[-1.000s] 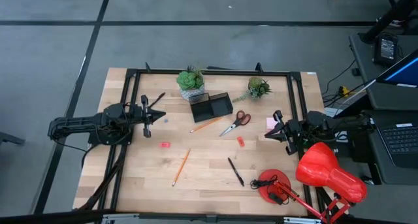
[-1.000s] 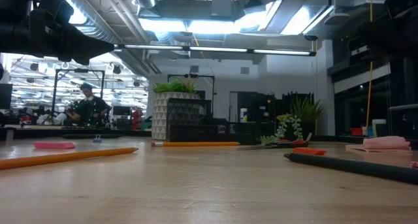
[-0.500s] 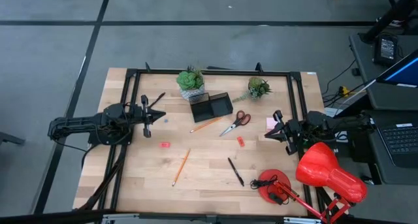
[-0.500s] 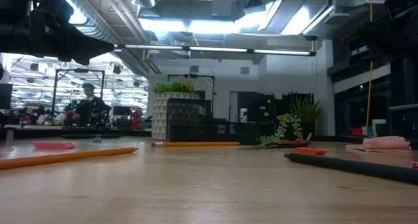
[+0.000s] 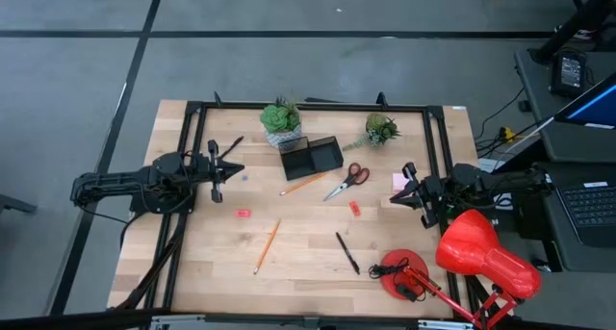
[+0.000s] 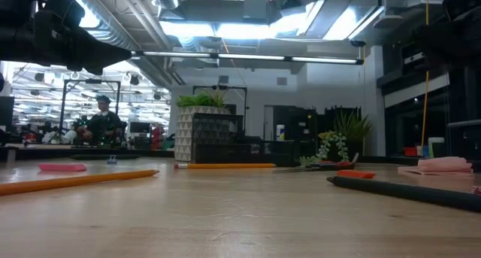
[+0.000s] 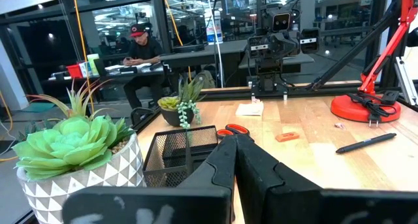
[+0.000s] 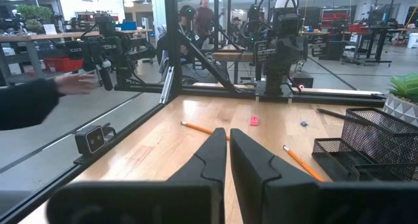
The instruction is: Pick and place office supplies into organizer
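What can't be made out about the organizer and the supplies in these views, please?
- Organizer: its compartments' contents, too small in the high view, screened by mesh in the wrist views.
- Sticky-note pad: partly covered by the right hand from above.
- Pen: cut off by the low view's edge.

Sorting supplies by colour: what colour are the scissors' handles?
Red, on the metal-bladed scissors beside the black mesh organizer; clearest in the high view.
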Robot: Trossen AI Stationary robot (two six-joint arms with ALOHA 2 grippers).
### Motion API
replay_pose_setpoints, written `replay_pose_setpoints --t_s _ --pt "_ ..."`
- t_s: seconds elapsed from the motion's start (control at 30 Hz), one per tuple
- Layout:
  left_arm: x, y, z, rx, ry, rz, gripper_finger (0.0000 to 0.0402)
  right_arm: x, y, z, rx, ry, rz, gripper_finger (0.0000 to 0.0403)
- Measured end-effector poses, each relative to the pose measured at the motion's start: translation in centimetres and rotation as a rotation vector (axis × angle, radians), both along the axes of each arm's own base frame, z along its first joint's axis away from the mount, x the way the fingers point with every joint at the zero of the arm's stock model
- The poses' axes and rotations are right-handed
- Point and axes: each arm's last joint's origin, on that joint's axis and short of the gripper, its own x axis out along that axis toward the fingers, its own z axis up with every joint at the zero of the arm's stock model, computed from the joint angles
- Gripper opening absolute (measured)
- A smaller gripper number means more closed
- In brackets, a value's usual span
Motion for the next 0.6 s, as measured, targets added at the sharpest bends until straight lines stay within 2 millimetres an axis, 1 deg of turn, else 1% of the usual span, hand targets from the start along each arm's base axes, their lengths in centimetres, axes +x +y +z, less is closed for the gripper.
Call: replay_pose_setpoints --t_s 0.27,0.47,0.6 --pt "0.0 0.0 0.0 0.0 0.0 0.0 0.0004 0.0 -0.01 0.01 -0.003 -0.001 -0.005 0.0026" --pt "0.0 0.02 0.04 0.0 -0.003 0.006 0.0004 0.03 -0.13 0.04 -0.004 -0.004 -0.048 0.0026" --pt "-0.02 0.09 0.12 -0.006 -0.014 0.031 0.0004 0.03 -0.27 0.44 -0.026 -0.052 -0.096 0.0026"
